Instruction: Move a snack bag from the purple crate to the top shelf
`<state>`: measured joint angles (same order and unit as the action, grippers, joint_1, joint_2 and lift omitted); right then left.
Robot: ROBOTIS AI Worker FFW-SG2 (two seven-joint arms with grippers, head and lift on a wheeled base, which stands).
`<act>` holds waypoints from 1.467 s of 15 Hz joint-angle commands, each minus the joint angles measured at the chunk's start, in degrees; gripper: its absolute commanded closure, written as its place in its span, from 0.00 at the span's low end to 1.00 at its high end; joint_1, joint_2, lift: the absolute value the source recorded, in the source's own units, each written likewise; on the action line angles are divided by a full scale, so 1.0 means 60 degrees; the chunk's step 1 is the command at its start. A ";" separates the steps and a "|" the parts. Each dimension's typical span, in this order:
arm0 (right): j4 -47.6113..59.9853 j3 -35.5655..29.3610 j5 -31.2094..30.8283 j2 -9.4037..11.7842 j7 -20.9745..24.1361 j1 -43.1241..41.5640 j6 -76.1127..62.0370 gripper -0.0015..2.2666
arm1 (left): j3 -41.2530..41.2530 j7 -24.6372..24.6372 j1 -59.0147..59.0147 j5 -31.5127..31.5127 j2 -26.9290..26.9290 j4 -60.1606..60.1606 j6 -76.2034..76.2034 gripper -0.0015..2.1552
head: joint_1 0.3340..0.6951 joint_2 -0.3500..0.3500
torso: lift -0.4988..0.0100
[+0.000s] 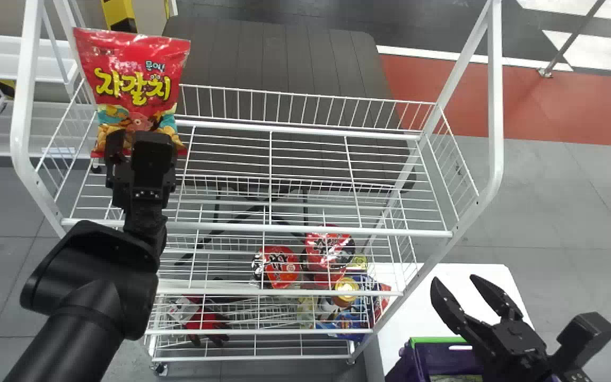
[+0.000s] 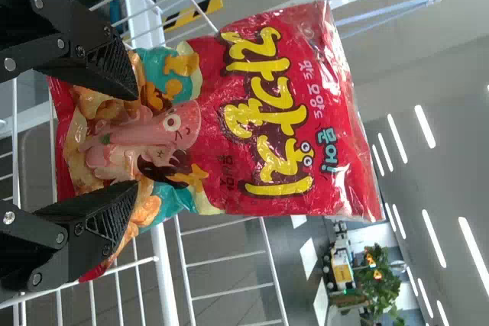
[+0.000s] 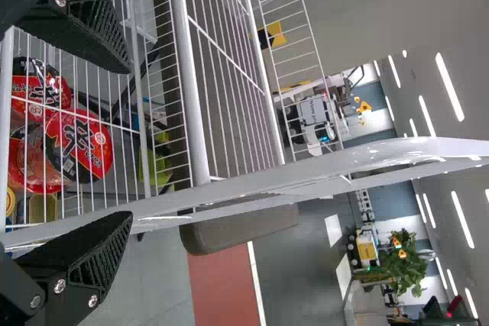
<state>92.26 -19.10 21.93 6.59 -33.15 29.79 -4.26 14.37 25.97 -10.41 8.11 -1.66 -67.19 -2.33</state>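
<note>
1. One snack bag [image 2: 290, 120] is upright at the wires, being let go, at ten o'clock from the top shelf's middle in the head view. The left fingers [image 2: 114, 66] are parting around it, half open.
2. One top shelf [image 1: 311, 228] is the goal. The robot would do well to keep the bag upright as it lets go. Whether the base touches the wires, one cannot tell.
3. If the wires bear its weight, the fingers should part evenly and back straight out; a sideways pull could tip or drag the bag. A new squeeze might crush the snacks.
4. Three red-lidded bowls [image 3: 80, 143] can be counted lower in the rack, between five and six o'clock. One yellow-lidded jar [image 1: 346, 292] sits just beside them, at five.
5. Two right fingers [image 3: 92, 36] stand wide apart with nothing between them, at four o'clock.
6. One purple crate [image 1: 403, 366] lies at five o'clock, by one white surface [image 1: 443, 270]; its packets cannot be counted.
</note>
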 commanded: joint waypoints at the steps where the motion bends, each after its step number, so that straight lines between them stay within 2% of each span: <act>1: -0.0026 -0.0010 0.0007 0.0000 -0.0012 0.0000 -0.0029 0.07 | -0.0023 0.0111 0.0226 0.0010 0.0013 -0.0081 0.0101 0.23 | 1.00 0.28 | 0.98; 4: -0.0070 -0.0010 0.0007 0.0000 -0.0012 -0.0029 -0.0029 0.07 | -0.0023 0.0214 0.0563 -0.0004 -0.0002 -0.0579 0.0131 0.15 | 1.00 0.28 | 0.98; 9: -0.0040 -0.0025 0.0007 -0.0014 -0.0012 -0.0044 -0.0058 0.07 | -0.0272 0.0052 0.2218 -0.0004 -0.0031 -0.3055 0.0072 0.14 | 1.00 0.27 | 0.98; 15: 0.1600 0.0268 -0.0256 -0.0366 0.0120 0.0381 0.0557 0.07 | -0.0550 -0.0285 0.4664 -0.0297 -0.0441 -0.5896 -0.0426 0.13 | 1.00 0.28 | 0.98; 17: 0.2303 0.0678 -0.0725 -0.0469 0.0559 0.0498 0.0733 0.07 | -0.1077 -0.0680 0.5294 -0.0532 -0.0441 -0.6277 -0.0426 0.13 | 1.00 0.31 | 0.98; 18: 0.2684 0.0957 -0.0872 -0.0498 0.0793 0.0542 0.0938 0.07 | -0.1341 -0.1002 0.5602 -0.0751 -0.0441 -0.6453 -0.0426 0.13 | 1.00 0.36 | 0.98; 22: 0.3973 0.2348 -0.1882 -0.0556 0.1980 0.0747 0.1202 0.07 | -0.1839 -0.1310 0.6217 -0.1264 -0.0441 -0.6775 -0.0895 0.12 | 1.00 0.49 | 0.98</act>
<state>113.81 -8.00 12.85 3.32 -22.04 33.94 2.53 4.14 18.13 25.90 1.62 -4.30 -107.24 -6.54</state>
